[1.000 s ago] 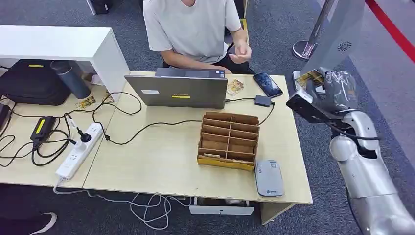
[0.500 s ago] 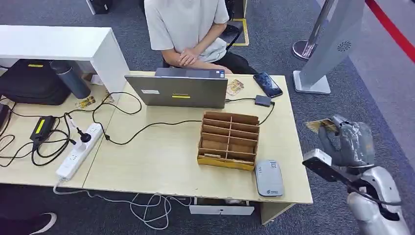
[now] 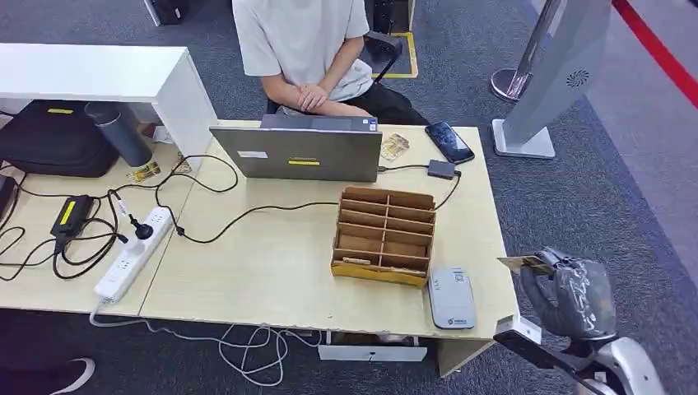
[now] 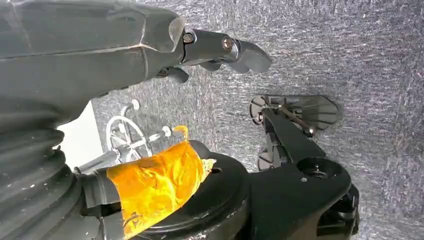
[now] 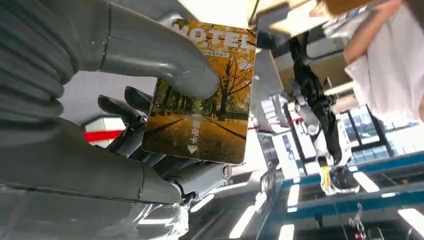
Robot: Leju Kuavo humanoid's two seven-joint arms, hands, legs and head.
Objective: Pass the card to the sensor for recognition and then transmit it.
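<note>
My right hand hangs just off the table's near right corner and pinches an orange hotel card between its thumb and fingers. In the right wrist view the card shows an autumn tree picture, with the thumb pressed on its face. The grey card sensor lies flat on the table's near right part, left of the card. In the left wrist view my left hand hangs over grey carpet with its fingers apart and nothing in it.
A wooden compartment box stands just behind the sensor. Further back are a laptop, a phone and another card. A person sits behind the table with arms folded. A power strip and cables lie at left. A grey stand rises at right.
My right arm has come down from beside the table's far right corner to its near right corner, with the card in hand. The person lowered a raised hand and folded their arms.
</note>
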